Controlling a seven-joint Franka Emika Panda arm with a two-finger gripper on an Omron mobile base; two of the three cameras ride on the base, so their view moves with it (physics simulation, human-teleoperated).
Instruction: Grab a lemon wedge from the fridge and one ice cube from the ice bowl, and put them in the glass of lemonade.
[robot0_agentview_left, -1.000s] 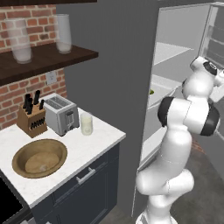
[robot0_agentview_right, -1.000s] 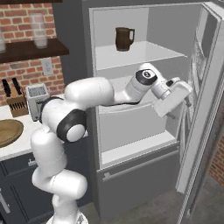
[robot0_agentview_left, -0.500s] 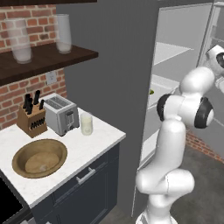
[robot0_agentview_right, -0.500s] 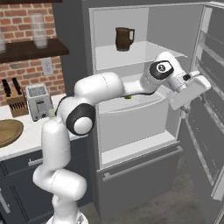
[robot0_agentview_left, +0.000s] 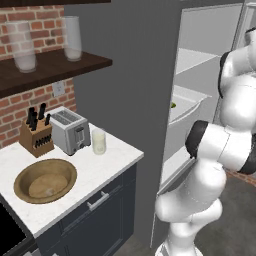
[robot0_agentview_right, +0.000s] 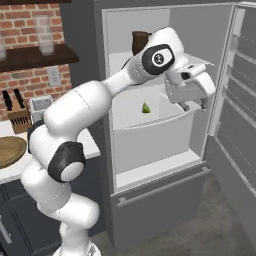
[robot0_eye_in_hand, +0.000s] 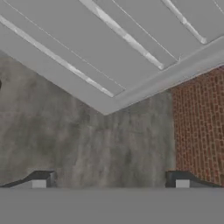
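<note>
1. Gripper (robot0_eye_in_hand: 110, 181) spread wide, empty, over grey floor beside the fridge (robot0_agentview_right: 150, 145) door.
2. Lemon wedge (robot0_agentview_right: 146, 108) on fridge shelf; left base view shows ice bowl (robot0_agentview_left: 45, 180) and glass of lemonade (robot0_agentview_left: 99, 141) on white counter (robot0_agentview_left: 107, 162).

The white arm rises from its base, bends at a dark elbow joint and reaches up and forward, its forearm angled toward the upper right in the right base view. The wrist turns down at the end, so the tool (robot0_agentview_right: 196, 102) hangs pointing downward and slightly outward. Its two dark fingertips (robot0_eye_in_hand: 41, 179) stand wide apart, at the far sides of the hand view, with nothing between them.
</note>
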